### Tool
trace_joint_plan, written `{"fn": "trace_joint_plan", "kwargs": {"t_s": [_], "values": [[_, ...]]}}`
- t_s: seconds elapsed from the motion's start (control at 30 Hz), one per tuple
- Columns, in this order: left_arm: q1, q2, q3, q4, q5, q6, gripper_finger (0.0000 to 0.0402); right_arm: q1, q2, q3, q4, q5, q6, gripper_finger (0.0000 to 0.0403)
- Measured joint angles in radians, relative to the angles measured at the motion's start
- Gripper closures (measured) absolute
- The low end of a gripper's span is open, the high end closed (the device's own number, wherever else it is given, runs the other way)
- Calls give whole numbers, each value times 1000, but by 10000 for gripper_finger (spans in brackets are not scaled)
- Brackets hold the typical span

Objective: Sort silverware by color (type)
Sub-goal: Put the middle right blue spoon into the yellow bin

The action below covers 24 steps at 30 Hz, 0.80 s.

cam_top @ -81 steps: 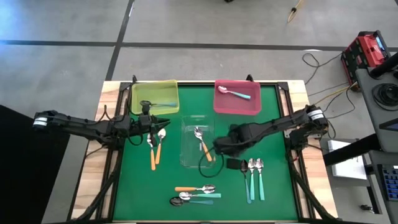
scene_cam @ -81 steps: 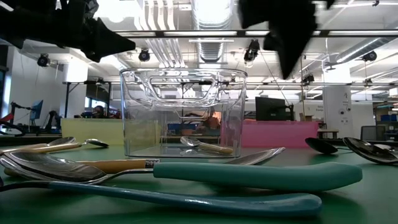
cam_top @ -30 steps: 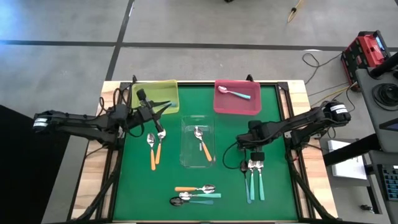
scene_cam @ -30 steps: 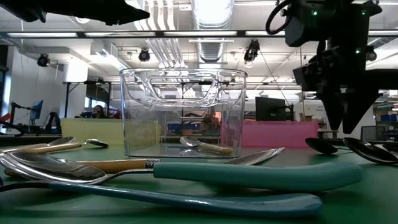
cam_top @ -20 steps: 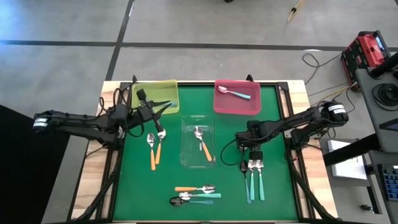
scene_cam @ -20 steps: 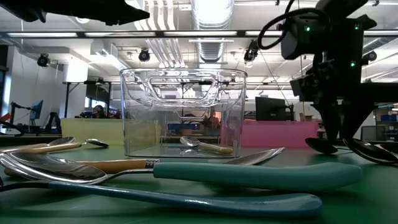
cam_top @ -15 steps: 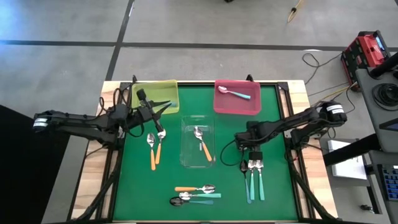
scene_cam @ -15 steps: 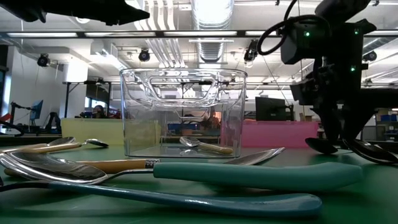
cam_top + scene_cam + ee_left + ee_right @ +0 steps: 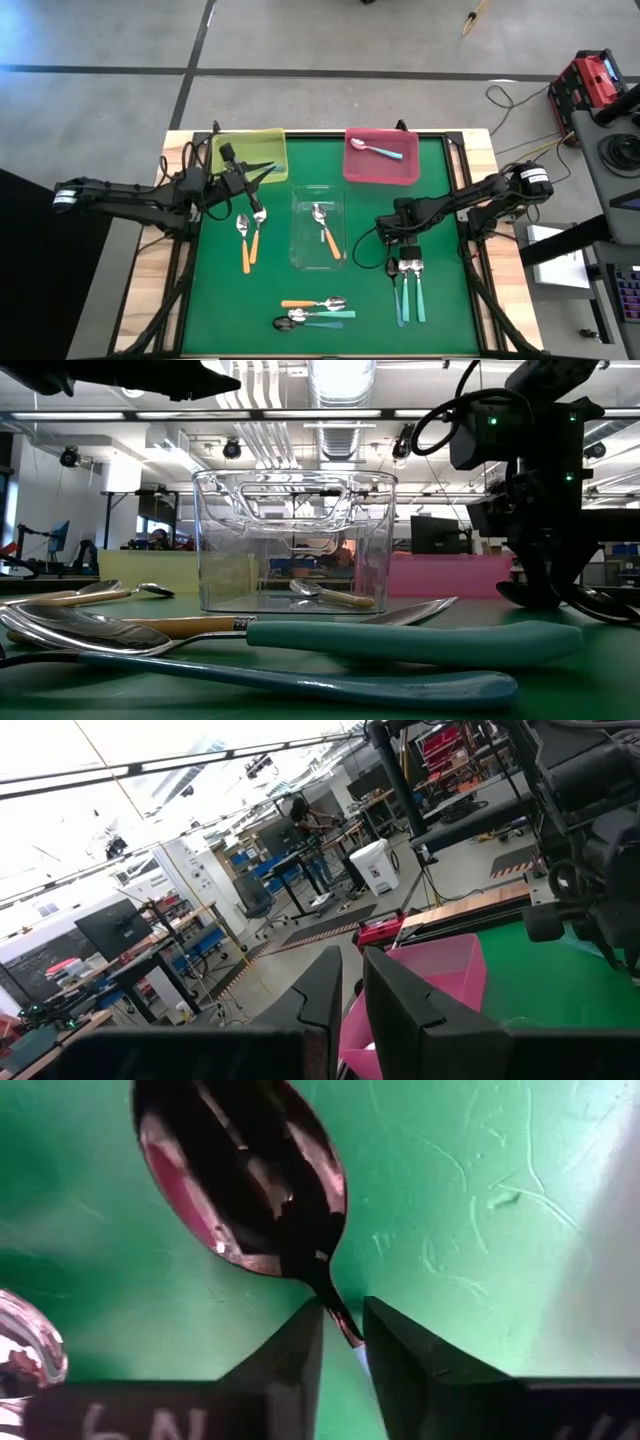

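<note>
- Right gripper (image 9: 392, 258): you see it low on the mat (image 9: 450, 310), fingers narrowed on the neck of a dark spoon (image 9: 245, 1185) beside two teal spoons (image 9: 411, 285).
- Left gripper (image 9: 270, 171): you find it raised at the yellow tray (image 9: 222, 150), fingers nearly together, nothing visible between them.
- Other spoons: one in the pink tray (image 9: 356, 172), one in the clear tray (image 9: 300, 255), two orange ones (image 9: 250, 240) left of it, three (image 9: 315, 312) at the near edge.
</note>
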Motion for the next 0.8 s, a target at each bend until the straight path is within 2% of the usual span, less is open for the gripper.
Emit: {"fn": "trace_joint_plan", "kwargs": {"t_s": [0.1,0.17,0.47,0.8], "values": [[0,0,0,1,0,0,373,0,0,-1,2,-4,0,381],[0,0,0,1,0,0,373,0,0,-1,3,-3,1,388],[0,0,0,2,0,0,373,0,-55,9,-22,8,31,392],[0,-1,0,4,0,0,373,-3,-237,85,-135,147,156,393]]}}
